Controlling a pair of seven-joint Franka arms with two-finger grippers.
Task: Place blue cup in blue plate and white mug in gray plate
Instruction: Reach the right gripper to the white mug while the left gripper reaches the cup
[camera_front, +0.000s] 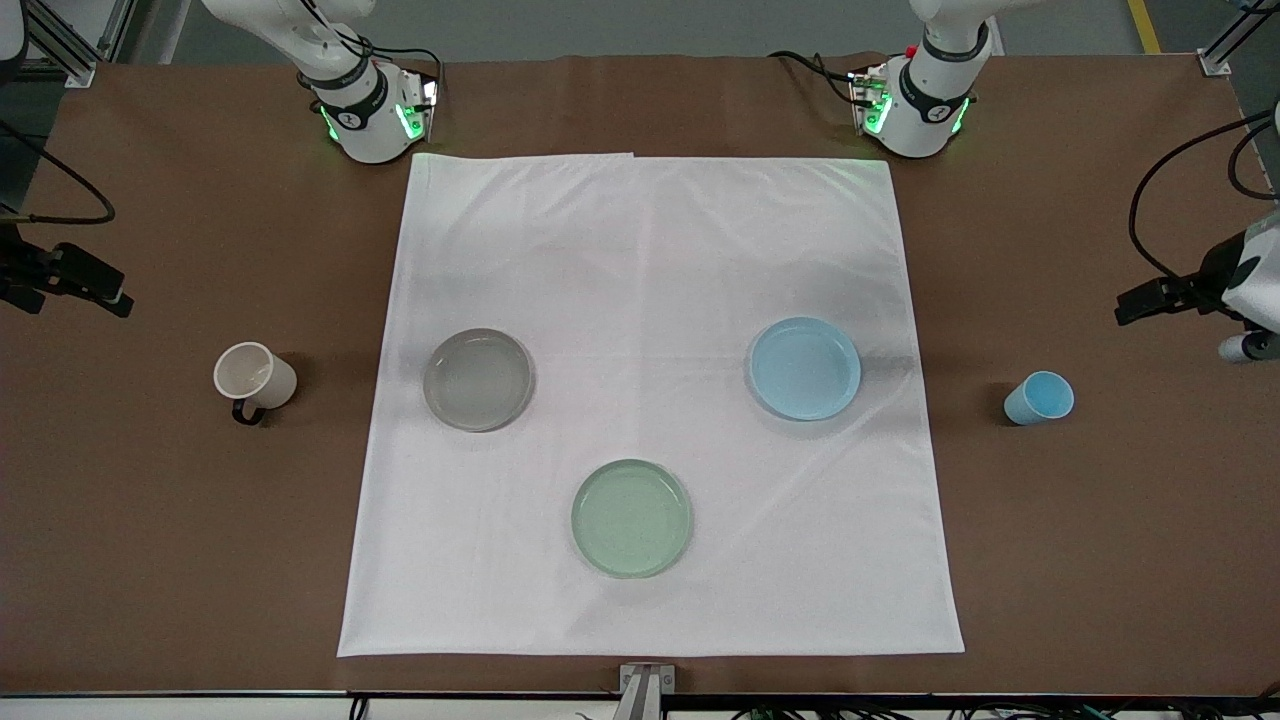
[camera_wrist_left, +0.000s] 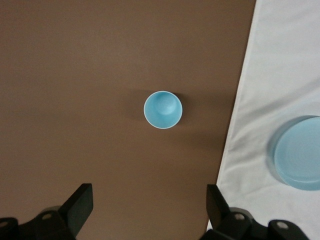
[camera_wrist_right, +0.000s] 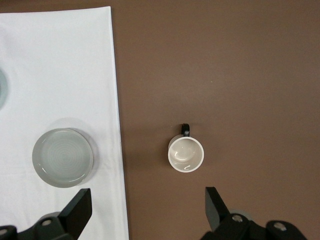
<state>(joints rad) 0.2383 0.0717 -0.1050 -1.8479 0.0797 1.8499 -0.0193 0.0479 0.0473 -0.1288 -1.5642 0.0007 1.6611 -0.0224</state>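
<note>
Left pincer (camera_wrist_left: 147, 210) released, above blue cup (camera_wrist_left: 163, 109); right pincer (camera_wrist_right: 145, 210) released, above white mug (camera_wrist_right: 185, 153). Green plate (camera_front: 632, 518) between, clear of both.

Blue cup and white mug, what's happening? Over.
Both end effectors open: left above blue cup, right above white mug. Both stand on bare table. Blue plate, gray plate empty. Nothing blocking.
</note>
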